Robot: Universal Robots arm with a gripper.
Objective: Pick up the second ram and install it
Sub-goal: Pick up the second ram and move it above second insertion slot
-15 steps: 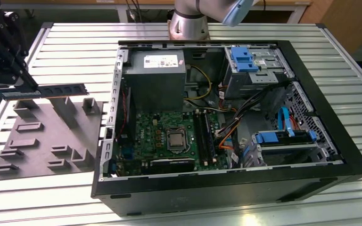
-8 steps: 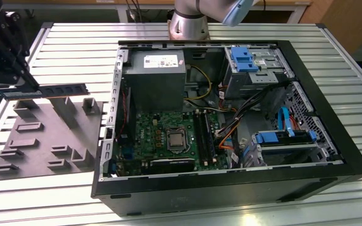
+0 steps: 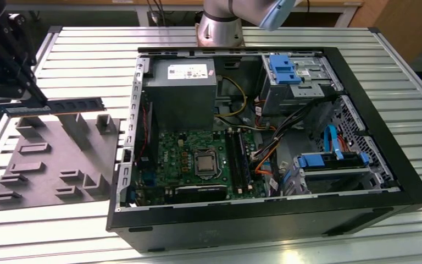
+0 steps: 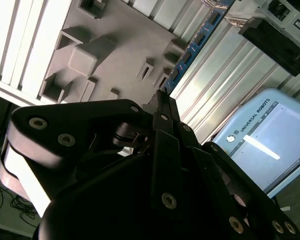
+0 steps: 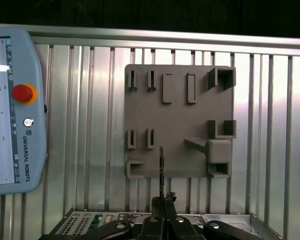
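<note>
Over the grey fixture plate [image 3: 50, 165], the hand [image 3: 39, 103] clamps the second ram [image 3: 72, 104] aloft.

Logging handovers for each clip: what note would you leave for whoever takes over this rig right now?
Gripper: shut on the second ram, gripped near its middle.
Ram: held level over the grey fixture plate, at the exterior view's left of the open computer case.
Done: ram is up off the plate, in the grasp.
Left: it is not yet in the motherboard's memory slots, which lie inside the case, well apart from the ram.
</note>
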